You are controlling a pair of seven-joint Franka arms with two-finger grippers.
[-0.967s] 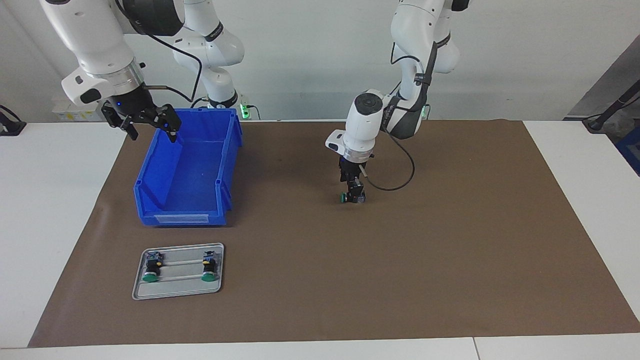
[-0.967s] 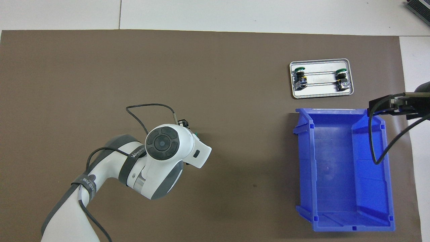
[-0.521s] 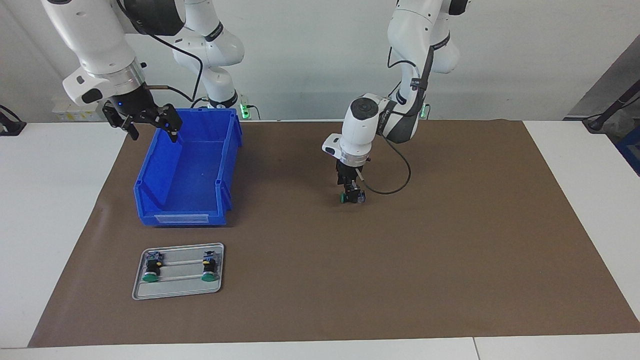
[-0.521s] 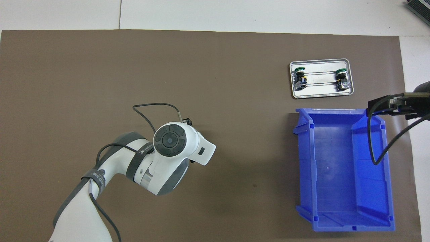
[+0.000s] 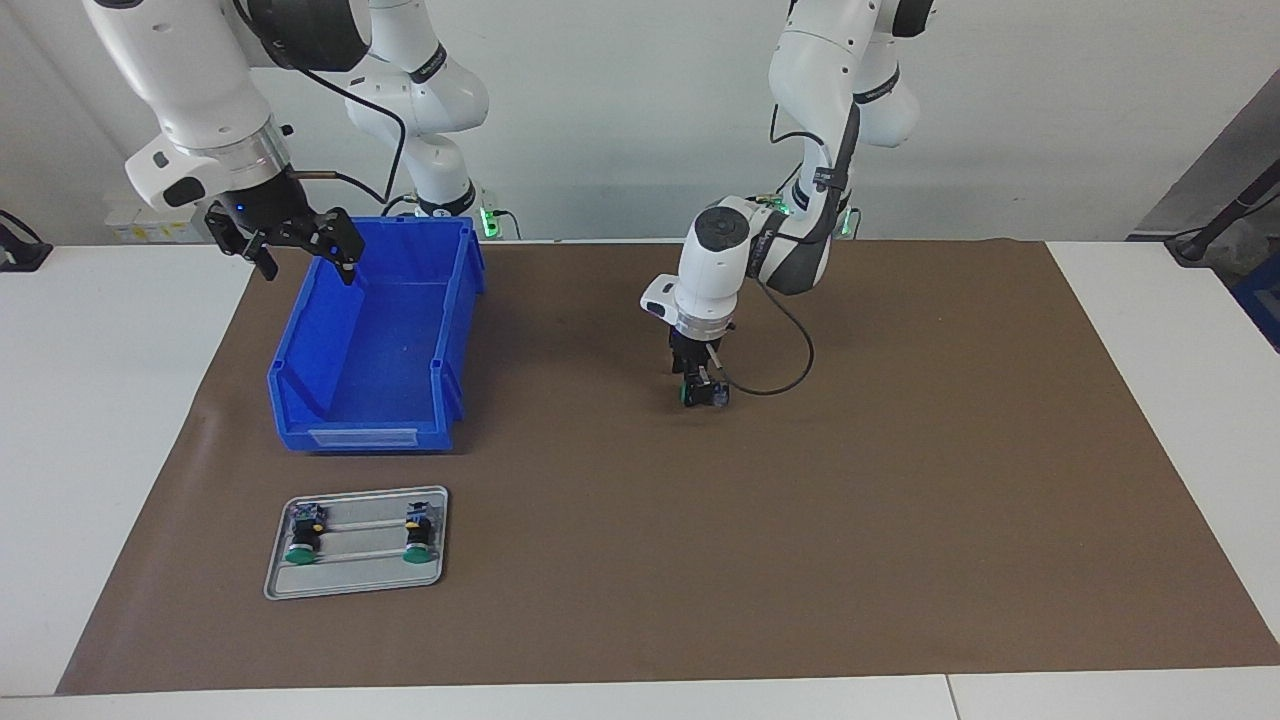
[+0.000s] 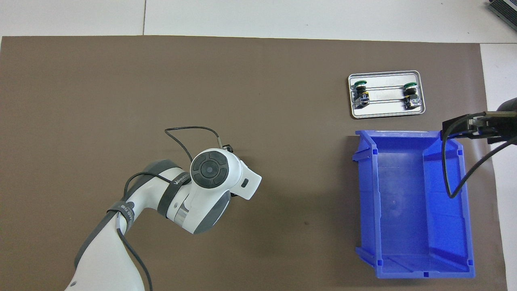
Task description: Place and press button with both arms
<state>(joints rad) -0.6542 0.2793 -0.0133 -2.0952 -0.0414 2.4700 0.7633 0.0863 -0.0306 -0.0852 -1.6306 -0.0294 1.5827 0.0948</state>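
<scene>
- Two arms are at your table: the left arm (image 5: 800, 150) reaches down over the middle of the brown mat (image 5: 900, 480), and the right arm (image 5: 190, 90) waits above the blue bin (image 5: 375, 345).
- Your left gripper (image 5: 704, 388) points straight down and is closed on a button (image 5: 703, 394), which it holds sideways, the green cap turned toward the right arm's end of the table.
- You can see the button at the mat's surface in the facing view, but whether it rests on the mat or hangs just above it cannot be told.
- From overhead, the left arm's white wrist (image 6: 210, 169) covers that button and the fingers, so only a sliver of the black gripper shows past its edge.
- Your right gripper (image 5: 290, 245) hangs over the bin's rim at the right arm's end of the table, its fingers (image 5: 343, 262) spread wide and holding nothing.
- Farther from the robots than the bin, you have a small metal tray (image 5: 356, 585) on the mat.
- Two more green-capped buttons lie on their sides in that tray, one button (image 5: 302, 535) and a second button (image 5: 418, 533), well apart from each other.
- Both of these have their caps turned away from the robots.
</scene>
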